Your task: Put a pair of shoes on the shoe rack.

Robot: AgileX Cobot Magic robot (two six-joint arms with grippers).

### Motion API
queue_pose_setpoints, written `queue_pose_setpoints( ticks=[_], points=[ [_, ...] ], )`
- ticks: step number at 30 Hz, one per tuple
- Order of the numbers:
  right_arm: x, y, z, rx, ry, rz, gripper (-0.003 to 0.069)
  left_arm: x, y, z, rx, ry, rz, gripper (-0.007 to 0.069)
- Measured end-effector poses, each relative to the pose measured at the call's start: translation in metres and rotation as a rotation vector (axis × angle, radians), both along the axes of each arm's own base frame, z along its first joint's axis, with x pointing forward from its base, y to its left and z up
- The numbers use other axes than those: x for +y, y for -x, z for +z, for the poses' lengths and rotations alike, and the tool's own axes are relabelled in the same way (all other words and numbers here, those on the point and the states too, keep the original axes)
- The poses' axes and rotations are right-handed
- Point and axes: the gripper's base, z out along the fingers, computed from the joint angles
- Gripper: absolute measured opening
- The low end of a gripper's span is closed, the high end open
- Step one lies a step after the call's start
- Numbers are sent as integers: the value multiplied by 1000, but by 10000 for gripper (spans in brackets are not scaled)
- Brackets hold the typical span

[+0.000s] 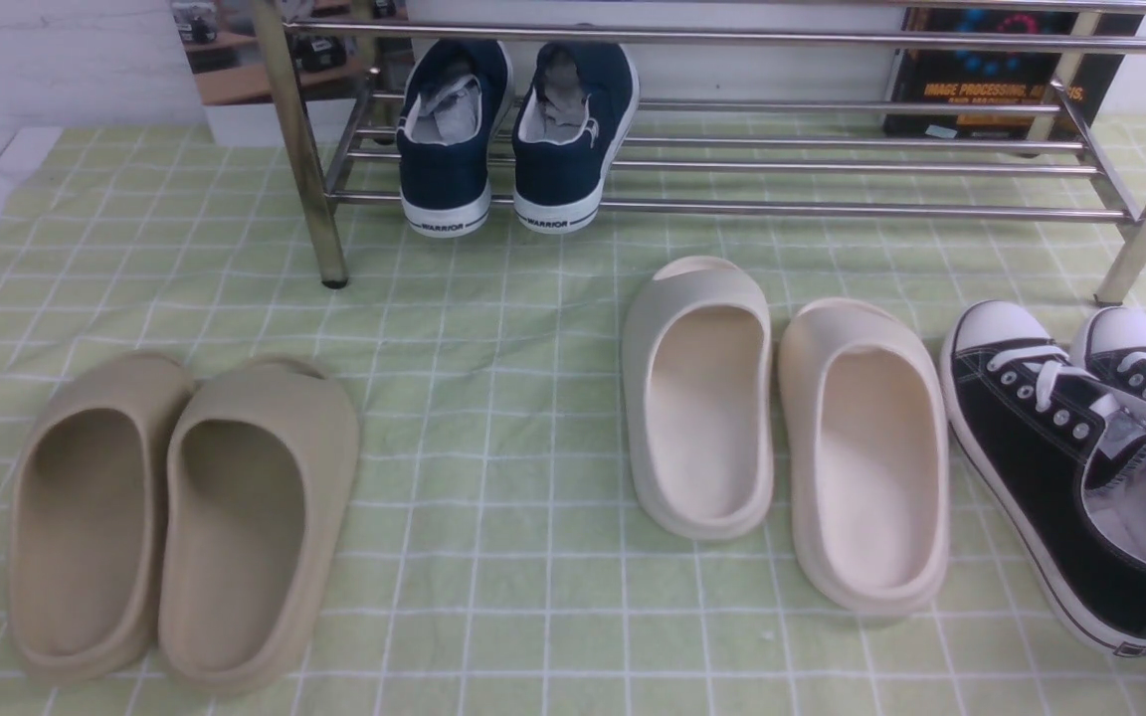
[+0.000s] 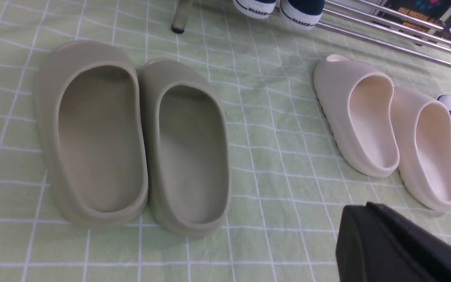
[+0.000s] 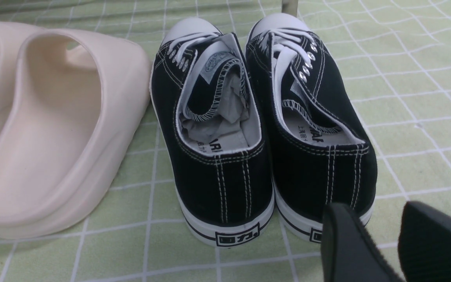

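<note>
- Left claw [image 2: 401,246] shut, holding nothing; right claw [image 3: 386,243] slightly parted, empty, just behind black sneakers [image 3: 264,129].
- Navy shoes [image 1: 516,134] already side by side on rack [image 1: 832,209], heels outward.
- Best kept clear; no nudging rack.

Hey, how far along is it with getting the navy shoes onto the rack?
It looks done: the pair of navy shoes sits side by side on the lower bars of the shoe rack, heels facing out. Nothing is in hand: the left gripper is shut and empty, and the right gripper is open and empty. Nothing looks left.
</note>
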Motion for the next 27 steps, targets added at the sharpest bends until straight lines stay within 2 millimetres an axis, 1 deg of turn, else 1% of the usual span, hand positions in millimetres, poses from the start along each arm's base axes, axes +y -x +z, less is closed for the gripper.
queue_pose_setpoints(
  ticks=[5,6,7,8,9,10,11,14,16,21,24,25,26,27],
  points=[
    [0,0,0,0,0,0,239,-11,-21,-19,-114,10,-19,-13],
    [0,0,0,0,0,0,239,-14,-27,-27,-155,10,-19,-13],
    [0,0,0,0,0,0,239,-15,-28,-30,-148,7,-17,-13],
    [0,0,0,0,0,0,239,-18,-35,-39,-197,18,-2,-13],
    [0,0,0,0,0,0,239,-19,-37,-45,-214,24,13,-13],
    [0,0,0,0,0,0,239,-19,-38,-46,-217,28,23,-13],
    [0,0,0,0,0,0,239,-21,-43,-55,-241,50,56,-13],
    [0,0,0,0,0,0,239,-20,-50,-72,-278,93,135,-13],
    [0,0,0,0,0,0,239,-18,-52,-82,-309,72,184,-13],
    [0,0,0,0,0,0,239,-15,-49,-102,-365,-80,207,-13],
    [0,0,0,0,0,0,239,-14,-49,-111,-360,-118,220,-13],
    [0,0,0,0,0,0,239,-13,-50,-119,-336,-132,233,-13],
    [0,0,0,0,0,0,239,-13,-50,-121,-327,-133,233,-13],
    [0,0,0,0,0,0,239,-13,-50,-128,-297,-140,237,-13]
  ],
)
